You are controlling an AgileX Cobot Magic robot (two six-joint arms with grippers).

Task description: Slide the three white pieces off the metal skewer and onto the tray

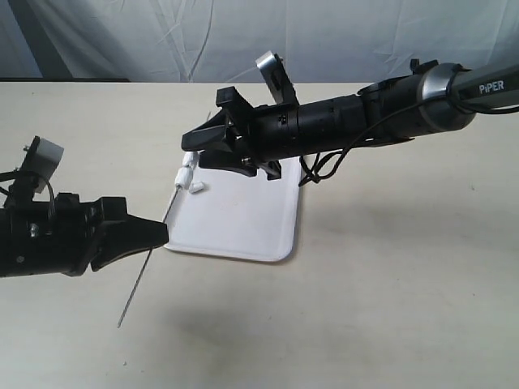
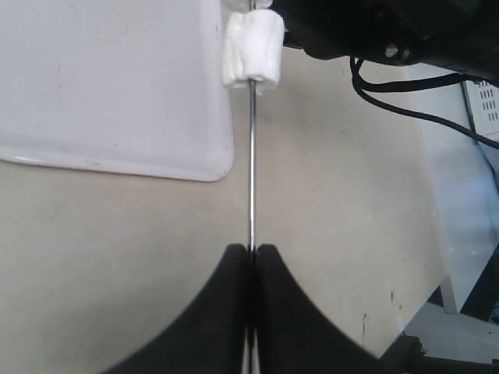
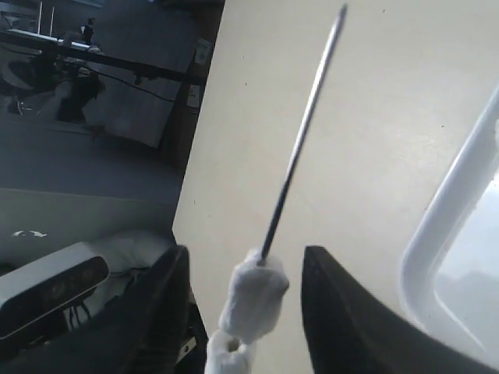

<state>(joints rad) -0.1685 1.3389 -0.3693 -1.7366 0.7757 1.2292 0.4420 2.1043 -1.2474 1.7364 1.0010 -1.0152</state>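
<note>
The metal skewer (image 1: 148,262) slants from the table up toward the tray (image 1: 243,219). My left gripper (image 1: 162,231) is shut on the skewer (image 2: 251,171) near its middle. At its upper end a white piece (image 1: 185,173) sits threaded on the rod, next to the tray's corner (image 2: 117,86); the same piece (image 2: 252,51) shows in the left wrist view. Another white piece (image 1: 198,187) seems to lie on the tray beside the rim. My right gripper (image 1: 193,158) is open around the skewer's upper end. Between its fingers (image 3: 335,312) hang a threaded piece (image 3: 256,292) and a second piece (image 3: 226,354) showing its hole.
The tray rests mid-table on a beige top. The right arm (image 1: 365,117) reaches across above the tray's far edge, with a black cable (image 1: 320,166) hanging from it. A pale backdrop closes the far side.
</note>
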